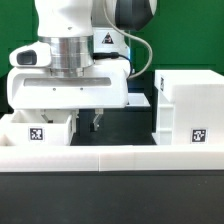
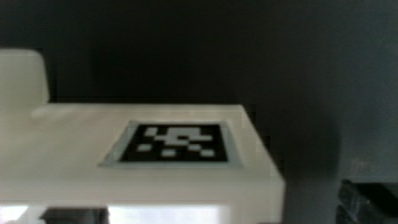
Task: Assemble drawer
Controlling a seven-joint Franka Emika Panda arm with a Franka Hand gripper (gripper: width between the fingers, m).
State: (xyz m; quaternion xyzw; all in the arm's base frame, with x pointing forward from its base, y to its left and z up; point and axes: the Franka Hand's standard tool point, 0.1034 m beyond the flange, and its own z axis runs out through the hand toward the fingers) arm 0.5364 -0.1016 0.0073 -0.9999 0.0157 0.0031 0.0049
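Note:
A small white tray [image 1: 40, 132] with a square tag stands at the exterior view's left, behind the low wall. The large boxy white casing [image 1: 186, 105], also tagged, stands at the exterior view's right. My gripper [image 1: 86, 122] hangs low just right of the tray, its two dark fingers apart with a dark gap between them. The finger on the exterior view's left is close to the tray's right wall. In the wrist view a white tagged surface [image 2: 175, 142] of the tray fills the lower left and middle of the frame very close and blurred. One dark finger [image 2: 311, 190] stands beside it. The second tray is out of view.
A low white wall [image 1: 110, 160] runs across the table. Dark table [image 1: 125, 125] lies between the tray and the casing. A white flat piece [image 1: 138, 100] shows behind the gripper.

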